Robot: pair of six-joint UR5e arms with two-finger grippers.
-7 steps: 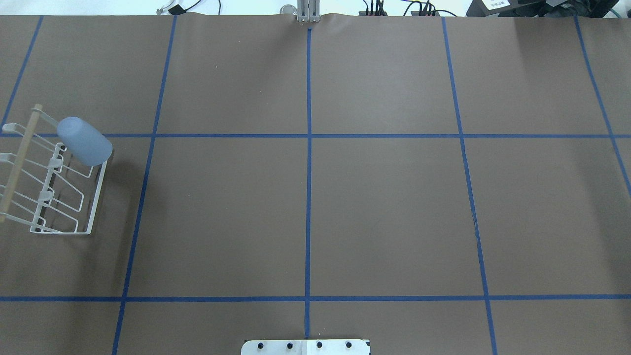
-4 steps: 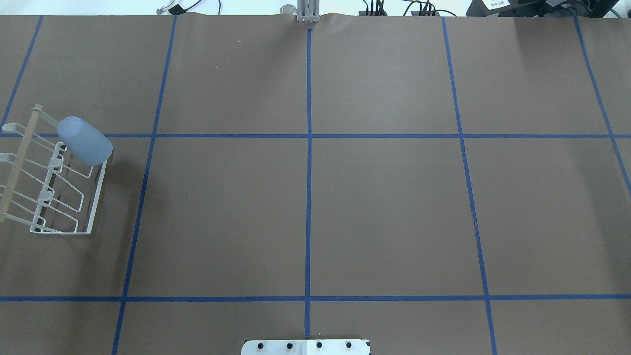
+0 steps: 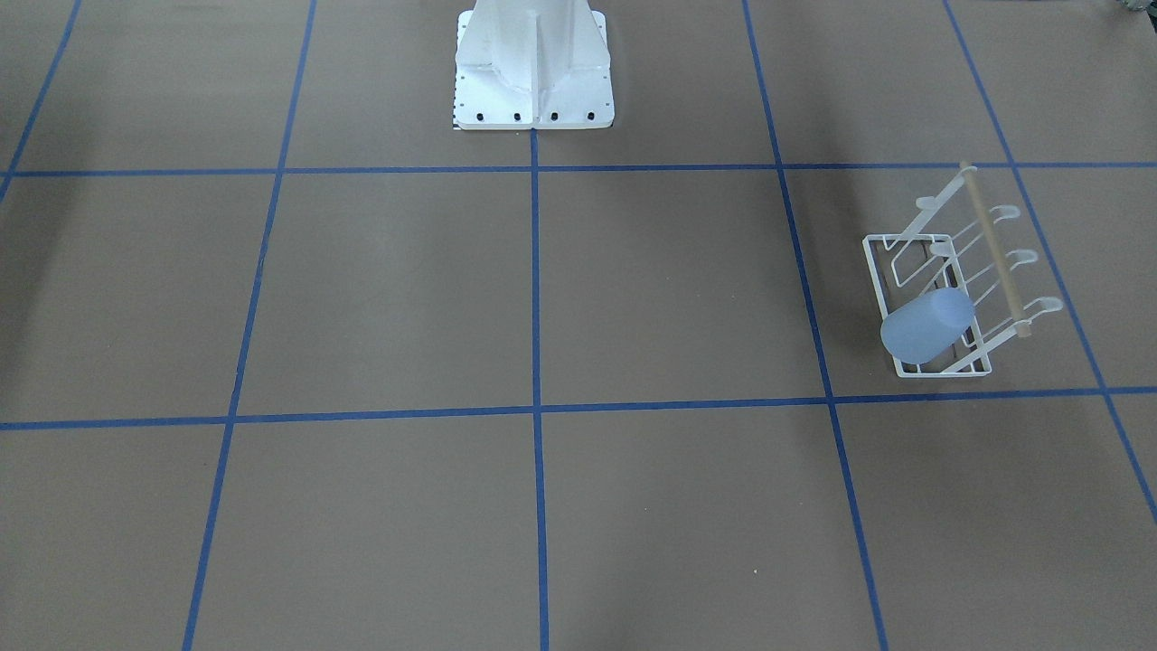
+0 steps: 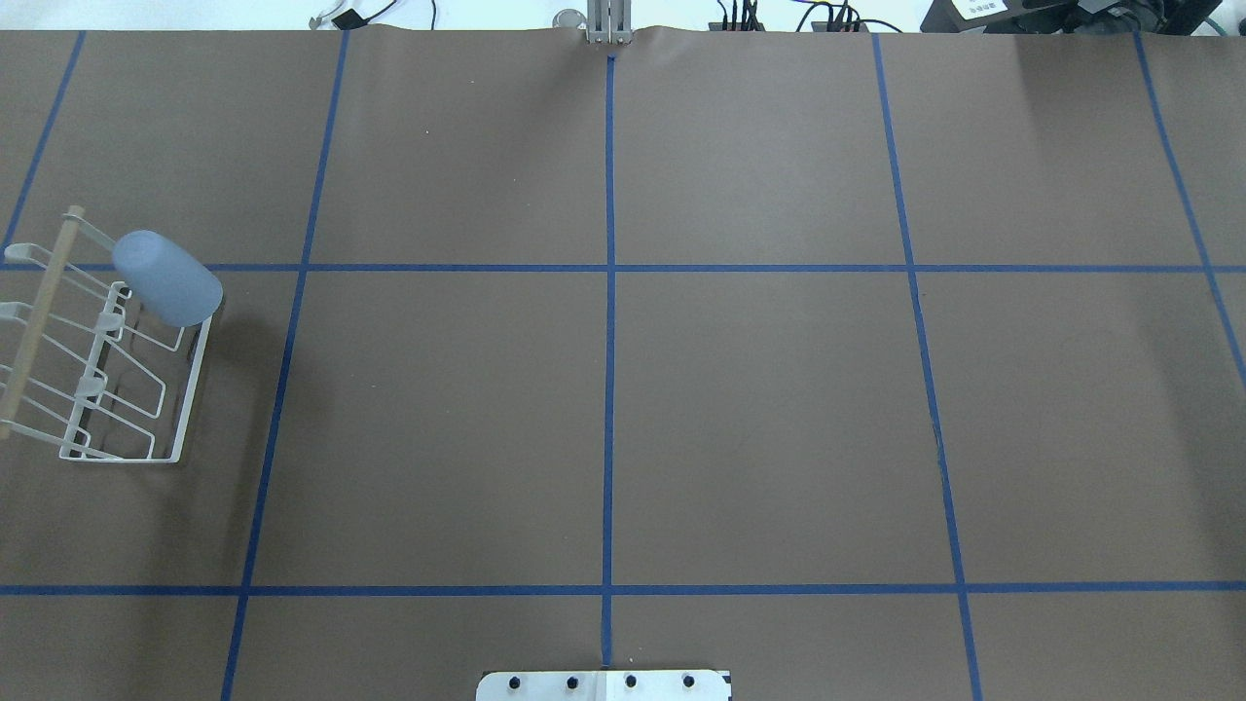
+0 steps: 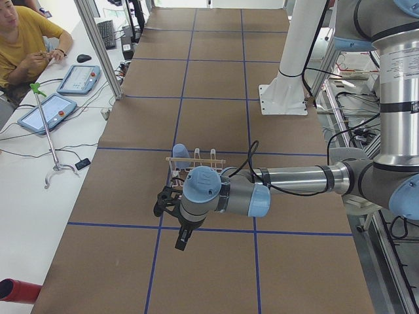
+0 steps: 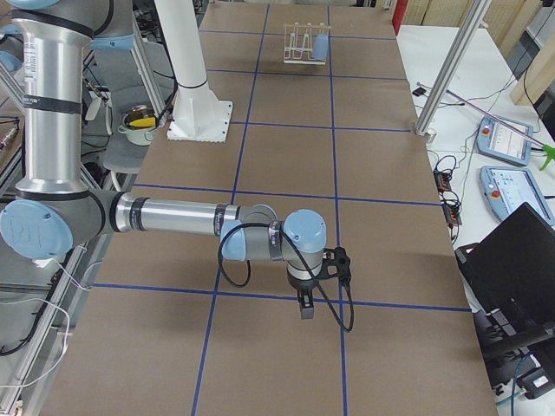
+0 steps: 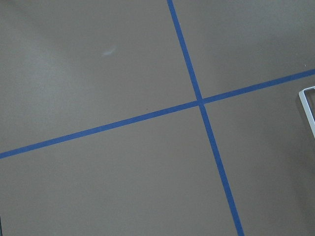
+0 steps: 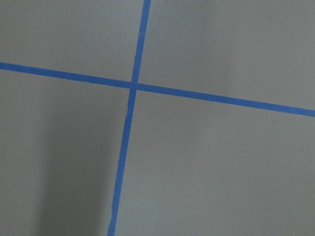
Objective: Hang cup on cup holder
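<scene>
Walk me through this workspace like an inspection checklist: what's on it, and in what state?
Surface: brown table, blue tape grid.
Job's things: cup hangs tilted on a prong of the rack.
Clutter: nothing seen.
Grippers: left gripper and right gripper hover above the table; open or shut, cannot tell.
Cables: black cables at the table's far edge.
Surroundings: pedestal, operator, pendants, laptop.
</scene>
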